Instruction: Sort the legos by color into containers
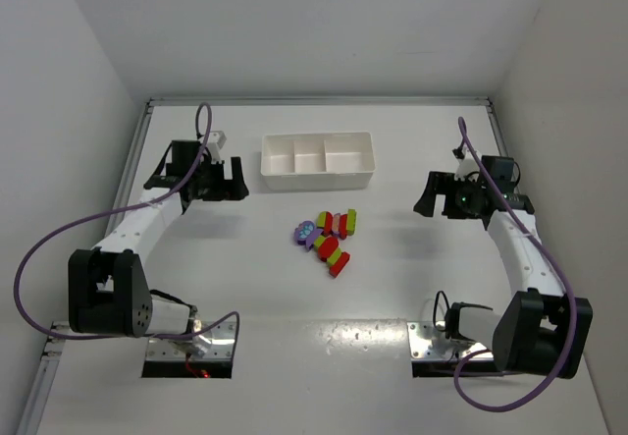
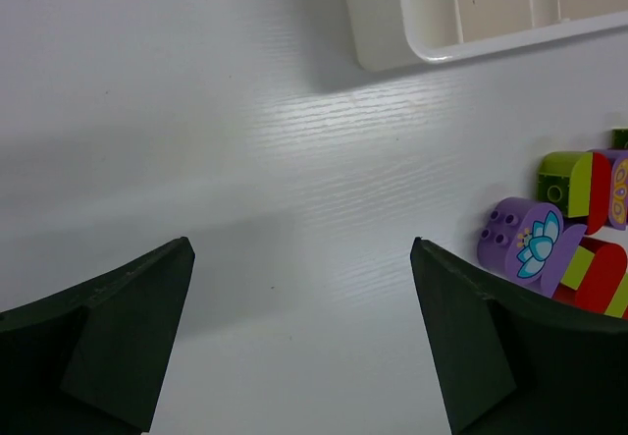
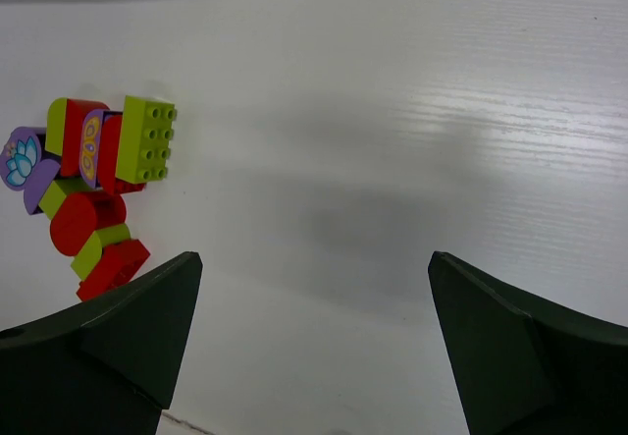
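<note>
A cluster of legos [image 1: 329,237] in red, yellow-green and purple lies on the white table below the white tray [image 1: 318,160], whose three compartments look empty. A purple brick with a flower [image 2: 525,239] and red and green bricks [image 2: 579,185] show at the right of the left wrist view; the tray corner [image 2: 392,42] is at its top. The right wrist view shows the cluster [image 3: 93,175] at its left, with a green studded brick [image 3: 147,138]. My left gripper [image 1: 224,182] is open and empty, left of the tray. My right gripper [image 1: 432,199] is open and empty, right of the legos.
White walls enclose the table on three sides. Purple cables loop from both arms [image 1: 59,239] [image 1: 545,258]. The arm bases sit on metal plates [image 1: 191,342] [image 1: 442,342] at the near edge.
</note>
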{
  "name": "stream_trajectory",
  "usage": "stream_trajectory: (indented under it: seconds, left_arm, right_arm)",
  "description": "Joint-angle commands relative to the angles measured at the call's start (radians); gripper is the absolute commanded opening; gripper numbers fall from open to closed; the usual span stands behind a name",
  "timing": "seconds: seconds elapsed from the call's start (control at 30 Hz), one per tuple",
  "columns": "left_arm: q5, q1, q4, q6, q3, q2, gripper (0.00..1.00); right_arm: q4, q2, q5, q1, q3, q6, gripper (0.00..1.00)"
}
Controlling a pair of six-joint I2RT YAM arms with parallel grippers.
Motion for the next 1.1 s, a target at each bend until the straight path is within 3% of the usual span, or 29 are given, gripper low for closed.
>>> stream_trajectory:
  seconds: [0.0,0.13,0.23,0.47,0.7,0.93,1.07]
  left_arm:
    - [0.015,-0.008,0.014,0.017,0.044,-0.005,0.99]
    - [0.124,-0.017,0.001,0.088,0.044,-0.024,0.99]
    - [0.093,-0.097,-0.011,0.129,0.044,-0.052,0.99]
    - [0.007,-0.392,-0.029,0.176,-0.033,-0.113,0.99]
    - [-0.056,-0.578,-0.029,0.214,-0.042,-0.055,0.99]
    - [0.087,-0.589,-0.029,0.508,-0.032,-0.032,0.99]
    - [0.179,-0.598,-0.145,0.743,0.025,0.027,0.99]
  right_arm:
    - [0.009,-0.022,-0.012,-0.004,0.003,0.013,0.99]
    - [0.009,-0.022,-0.012,-0.004,-0.006,0.013,0.99]
    - [0.009,-0.022,-0.012,-0.004,-0.006,0.013,0.99]
    - [0.009,-0.022,-0.021,-0.004,-0.006,0.013,0.99]
    - [0.000,-0.022,-0.021,-0.004,0.003,0.013,0.99]
    - [-0.018,-0.042,-0.012,-0.013,0.003,0.004,0.99]
    - [-0.018,-0.042,-0.023,-0.022,-0.006,0.004,0.99]
